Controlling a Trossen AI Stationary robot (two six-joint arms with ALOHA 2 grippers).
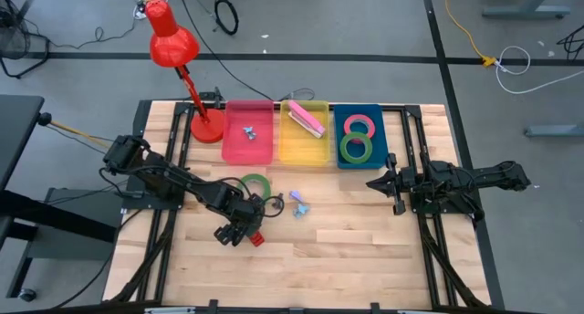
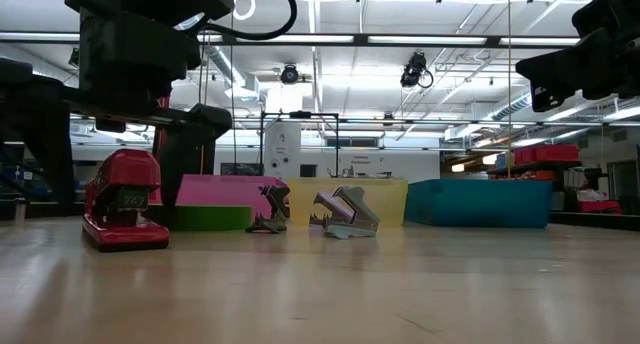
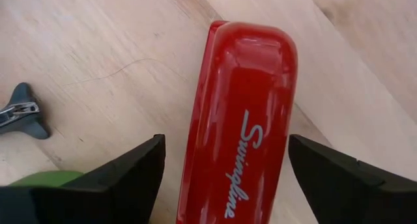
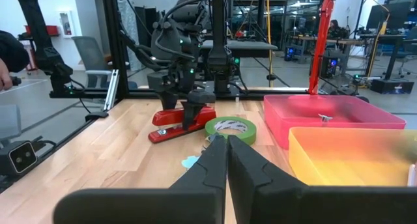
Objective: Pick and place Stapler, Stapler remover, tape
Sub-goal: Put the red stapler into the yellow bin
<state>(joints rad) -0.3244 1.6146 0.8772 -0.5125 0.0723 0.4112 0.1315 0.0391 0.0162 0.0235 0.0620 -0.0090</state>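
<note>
Now red stapler (image 3: 238, 126) btwn L gripper (image 3: 225, 178) jaws.

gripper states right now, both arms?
Left gripper: open, fingers either side of the glossy red stapler on the wooden table, not gripping it.
Right gripper: shut, holding nothing.

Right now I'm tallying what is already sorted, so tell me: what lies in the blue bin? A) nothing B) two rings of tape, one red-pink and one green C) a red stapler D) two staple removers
B: the high view shows a red-pink tape ring and a green tape ring lying inside the blue bin, the red-pink one toward the far edge.
</note>
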